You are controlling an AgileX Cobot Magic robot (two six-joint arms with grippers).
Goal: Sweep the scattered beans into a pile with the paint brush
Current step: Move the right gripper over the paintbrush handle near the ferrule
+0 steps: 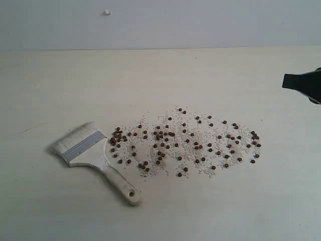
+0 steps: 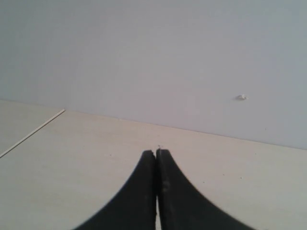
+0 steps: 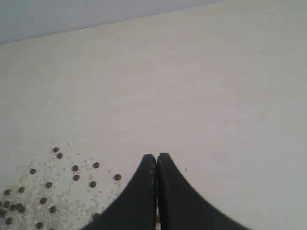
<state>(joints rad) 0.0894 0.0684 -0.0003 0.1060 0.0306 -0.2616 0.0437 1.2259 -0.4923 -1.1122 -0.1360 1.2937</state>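
Observation:
The beans (image 1: 185, 143) lie scattered in a wide band across the middle of the table, mixed with whitish crumbs. There is no pile. The paint brush (image 1: 93, 155) lies flat at the band's left end, pale bristles pointing up-left, wooden handle toward the front. My right gripper (image 1: 285, 82) hovers at the right edge, apart from the beans, fingers pressed together and empty. In the right wrist view it (image 3: 157, 155) is shut, with some beans (image 3: 76, 178) beside it. My left gripper (image 2: 156, 152) is shut and empty over bare table; it is out of the exterior view.
The pale wooden table (image 1: 160, 75) runs back to a grey wall (image 1: 200, 20) with a small white mark (image 1: 107, 12). A table edge or seam (image 2: 33, 132) shows in the left wrist view.

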